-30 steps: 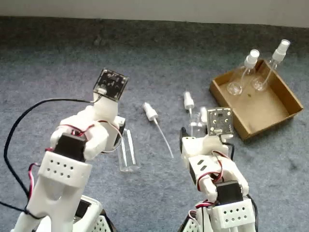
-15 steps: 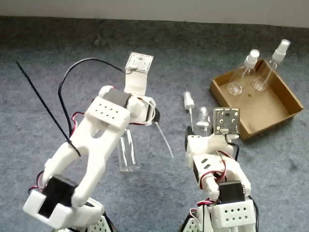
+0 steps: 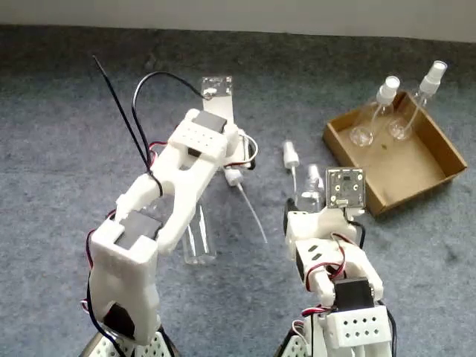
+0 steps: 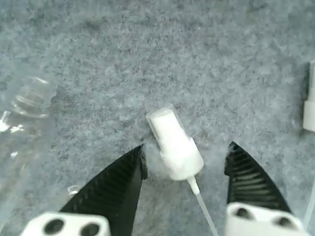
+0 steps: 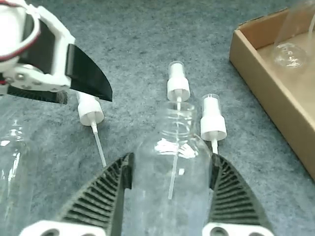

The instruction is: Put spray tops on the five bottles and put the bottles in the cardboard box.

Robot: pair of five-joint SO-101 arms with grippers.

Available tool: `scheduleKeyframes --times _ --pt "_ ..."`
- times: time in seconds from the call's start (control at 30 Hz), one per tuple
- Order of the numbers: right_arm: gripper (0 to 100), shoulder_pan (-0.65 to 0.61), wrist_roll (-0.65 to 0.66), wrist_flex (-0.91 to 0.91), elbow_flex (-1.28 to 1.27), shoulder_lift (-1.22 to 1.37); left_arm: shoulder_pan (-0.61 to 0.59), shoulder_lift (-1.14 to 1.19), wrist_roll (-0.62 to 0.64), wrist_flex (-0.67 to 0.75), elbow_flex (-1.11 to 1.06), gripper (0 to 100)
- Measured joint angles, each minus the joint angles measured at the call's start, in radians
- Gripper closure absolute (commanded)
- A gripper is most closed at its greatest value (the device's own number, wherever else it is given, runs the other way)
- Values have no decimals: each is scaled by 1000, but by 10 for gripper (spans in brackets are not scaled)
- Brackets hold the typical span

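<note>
Through the left wrist camera, the left gripper stands open, one black finger on each side of a loose spray top. An uncapped bottle nearby is cut off at the edge. In the right wrist view, the right gripper clamps a clear bottle, with two more tops just beyond it. From above, the cardboard box sits at the right and holds two capped bottles. Bare carpet lies to the far left.
</note>
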State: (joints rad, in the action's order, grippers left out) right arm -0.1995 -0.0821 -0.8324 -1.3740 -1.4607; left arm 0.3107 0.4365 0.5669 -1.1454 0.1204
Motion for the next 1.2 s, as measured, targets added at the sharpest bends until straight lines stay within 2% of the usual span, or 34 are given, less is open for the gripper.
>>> scheduleKeyframes --times 0.23,0.47,0.6,0.9,1.07,1.2 --pt "868 0 0 35 -29 2 0 161 92 0 127 804" --pt "868 3 0 37 -29 2 -6 199 178 0 163 1000" --pt "868 3 0 37 -29 2 -5 199 184 0 163 966" --pt "868 3 0 37 -29 2 -3 201 184 -3 209 966" --pt "868 3 0 37 -29 2 5 201 184 -126 354 966" --pt "868 3 0 40 -29 2 3 201 184 -333 566 966"
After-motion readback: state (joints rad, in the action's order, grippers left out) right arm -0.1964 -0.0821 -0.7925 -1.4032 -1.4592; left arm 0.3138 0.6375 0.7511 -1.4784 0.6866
